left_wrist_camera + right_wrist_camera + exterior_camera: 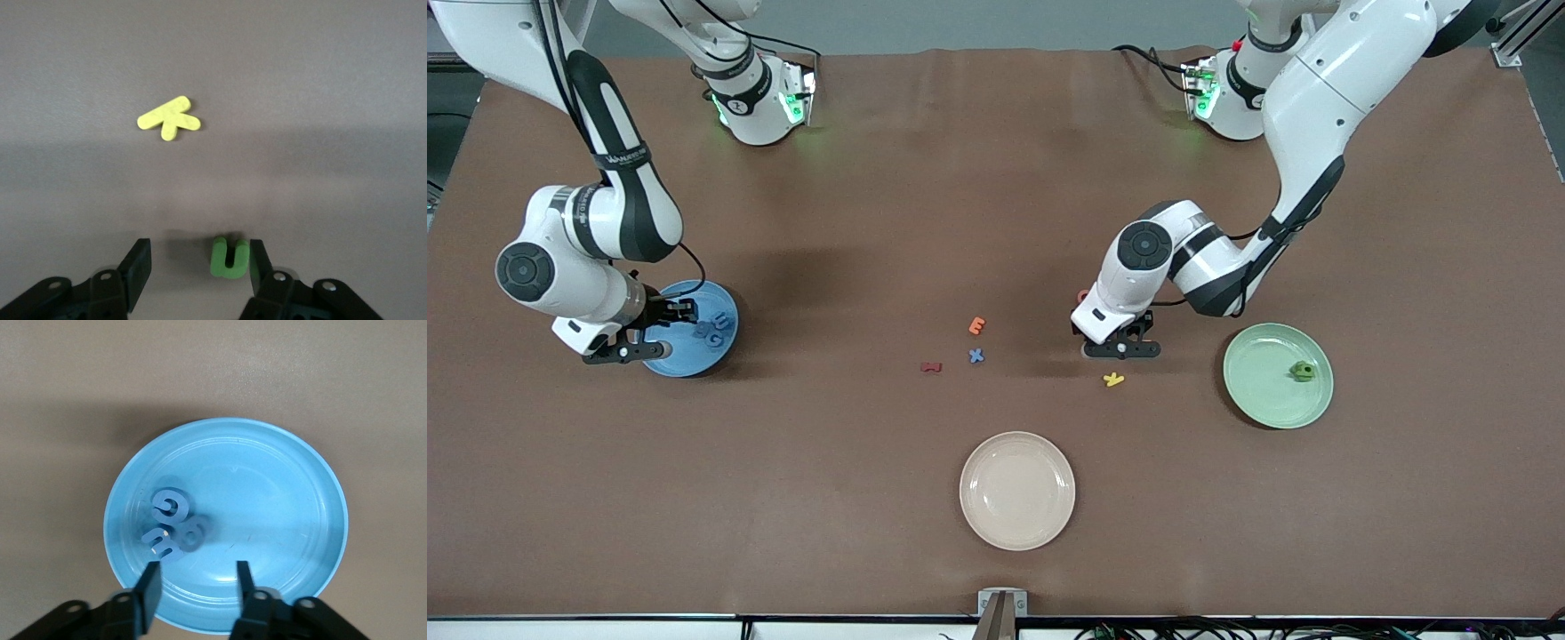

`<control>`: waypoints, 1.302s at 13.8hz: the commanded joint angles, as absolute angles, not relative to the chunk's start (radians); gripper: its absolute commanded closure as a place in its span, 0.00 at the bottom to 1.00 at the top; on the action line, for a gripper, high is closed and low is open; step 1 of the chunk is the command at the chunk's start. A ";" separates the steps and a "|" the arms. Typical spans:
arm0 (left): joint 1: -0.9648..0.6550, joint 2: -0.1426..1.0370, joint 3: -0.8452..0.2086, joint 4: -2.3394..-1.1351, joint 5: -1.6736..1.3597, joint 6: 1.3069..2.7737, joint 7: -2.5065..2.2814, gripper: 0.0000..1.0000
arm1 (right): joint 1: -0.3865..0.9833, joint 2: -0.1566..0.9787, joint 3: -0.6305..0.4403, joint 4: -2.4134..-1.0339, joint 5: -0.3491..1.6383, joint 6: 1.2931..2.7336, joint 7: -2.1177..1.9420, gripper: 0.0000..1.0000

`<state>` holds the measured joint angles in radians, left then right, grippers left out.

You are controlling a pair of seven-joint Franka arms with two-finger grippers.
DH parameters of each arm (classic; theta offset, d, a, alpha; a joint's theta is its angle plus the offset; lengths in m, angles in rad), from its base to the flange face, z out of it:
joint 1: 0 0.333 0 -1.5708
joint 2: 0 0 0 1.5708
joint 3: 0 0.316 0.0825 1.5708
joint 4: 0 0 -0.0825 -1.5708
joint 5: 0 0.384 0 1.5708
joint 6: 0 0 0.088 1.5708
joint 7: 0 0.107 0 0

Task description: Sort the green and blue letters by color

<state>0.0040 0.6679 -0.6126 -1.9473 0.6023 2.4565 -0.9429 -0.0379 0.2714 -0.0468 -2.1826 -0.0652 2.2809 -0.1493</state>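
Observation:
My left gripper (1120, 349) is low at the table, open, with a green letter U (230, 257) lying on the table below its fingertips. The left gripper also shows in its wrist view (197, 267). A green plate (1263, 391) toward the left arm's end holds one green letter (1304, 371). My right gripper (660, 331) is open and empty over the blue plate (685, 360), which holds three blue letters (172, 503). The right gripper shows in its wrist view (198, 583). A blue letter X (976, 356) lies mid-table.
A yellow letter (1113, 380) lies just nearer the camera than the left gripper; it also shows in the left wrist view (169, 119). An orange E (977, 325) and a red letter (931, 366) lie beside the blue X. A beige plate (1017, 490) sits near the front edge.

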 commanded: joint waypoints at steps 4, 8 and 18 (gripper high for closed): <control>-0.012 0.684 -0.615 -1.947 0.626 2.476 -0.954 0.39 | 0.033 0.223 -0.002 -2.195 0.004 2.230 0.010 0.00; -0.012 0.692 -0.615 -1.947 0.626 2.480 -0.953 0.43 | 0.222 0.232 0.000 -2.146 0.014 2.232 0.363 0.00; 0.017 0.674 -0.612 -1.953 0.627 2.470 -0.928 0.97 | 0.644 0.513 -0.006 -1.775 0.107 2.263 0.990 0.00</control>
